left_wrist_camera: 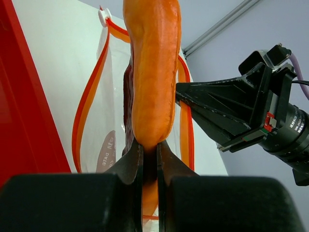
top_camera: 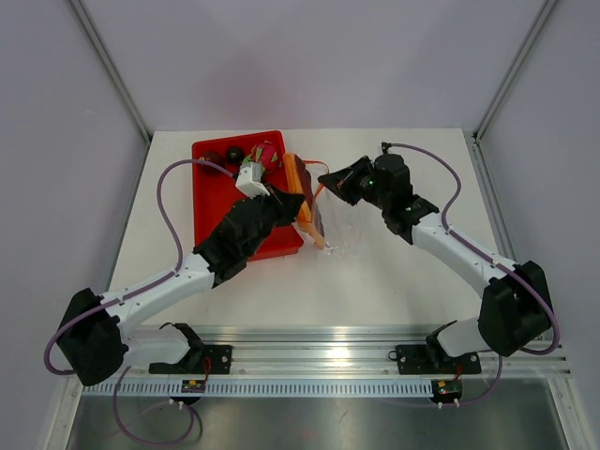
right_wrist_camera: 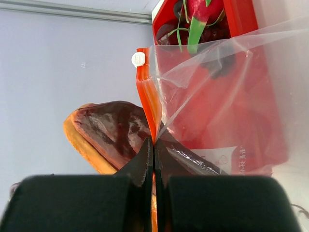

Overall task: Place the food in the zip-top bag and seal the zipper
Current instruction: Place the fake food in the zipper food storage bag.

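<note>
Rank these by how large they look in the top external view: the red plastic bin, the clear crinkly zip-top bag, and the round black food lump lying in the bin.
1. red plastic bin: clearly the largest, even though it is partly covered.
2. clear zip-top bag: mid-sized.
3. round black food lump: the smallest by far.

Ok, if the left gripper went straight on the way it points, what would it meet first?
Probably the open mouth of the zip-top bag: the food held by the left gripper points between its zipper strips; depth is unclear.
</note>
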Action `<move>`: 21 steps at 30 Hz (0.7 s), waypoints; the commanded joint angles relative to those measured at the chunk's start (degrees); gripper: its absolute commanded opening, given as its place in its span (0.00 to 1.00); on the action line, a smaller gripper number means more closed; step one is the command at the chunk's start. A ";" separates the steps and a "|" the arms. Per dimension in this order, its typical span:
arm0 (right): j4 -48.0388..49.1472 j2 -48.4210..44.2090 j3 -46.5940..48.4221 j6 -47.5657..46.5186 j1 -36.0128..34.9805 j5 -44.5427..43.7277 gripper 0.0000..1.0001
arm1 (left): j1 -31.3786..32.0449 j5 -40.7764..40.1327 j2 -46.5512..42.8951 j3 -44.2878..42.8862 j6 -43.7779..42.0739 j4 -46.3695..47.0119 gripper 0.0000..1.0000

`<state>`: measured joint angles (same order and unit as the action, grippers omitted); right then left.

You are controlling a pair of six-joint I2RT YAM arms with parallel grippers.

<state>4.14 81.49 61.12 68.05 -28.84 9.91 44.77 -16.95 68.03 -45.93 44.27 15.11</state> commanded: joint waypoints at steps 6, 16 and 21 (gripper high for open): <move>9.22 -1.51 -2.50 6.39 -0.43 -0.77 0.00 | 2.42 -5.81 1.85 -0.22 -2.96 9.84 0.00; 11.85 -0.99 -3.56 11.93 -0.43 0.90 0.00 | 2.42 -10.74 1.49 -0.83 -15.00 24.34 0.00; 13.43 -0.46 -3.29 13.95 -0.43 2.21 0.00 | 2.60 -9.77 3.33 2.69 -14.57 33.05 0.00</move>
<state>13.10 81.49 57.06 79.55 -28.84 10.79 46.89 -24.58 70.59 -44.34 31.46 36.34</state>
